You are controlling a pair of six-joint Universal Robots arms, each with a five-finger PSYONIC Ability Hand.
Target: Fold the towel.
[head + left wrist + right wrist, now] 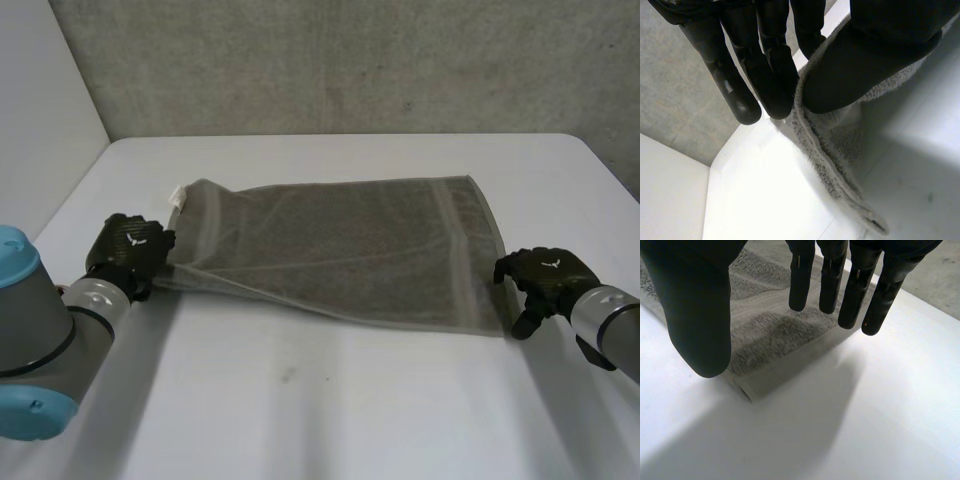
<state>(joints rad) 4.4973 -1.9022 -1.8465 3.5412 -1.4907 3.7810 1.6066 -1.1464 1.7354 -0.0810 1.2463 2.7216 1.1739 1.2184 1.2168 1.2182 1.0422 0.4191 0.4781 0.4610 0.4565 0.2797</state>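
Towel (340, 245) spread on bench (350, 400), one end pinched

Grey towel, lying mostly flat across the middle of the white bench, long side running from arm to arm. A woven band crosses it near the end by the right arm. A small white tag (178, 195) sticks out at the far corner of the other end. A grey concrete wall (350, 60) stands behind the towel.

Left hand (128, 252): at the towel's end on the left-arm side, on the near corner. In the left wrist view the thumb (865, 60) is on one face of the hem and the fingers (770, 65) on the other, pinching the cloth between them. The hem there is raised slightly off the bench and puckered.

Right hand (548, 275): just beside the towel's opposite end, by the near corner. In the right wrist view its fingers (855, 290) are straight and close together, the thumb (695, 315) is spread wide of them, and nothing is held. The towel's corner lies flat below the palm. I cannot tell whether the hand touches the cloth.
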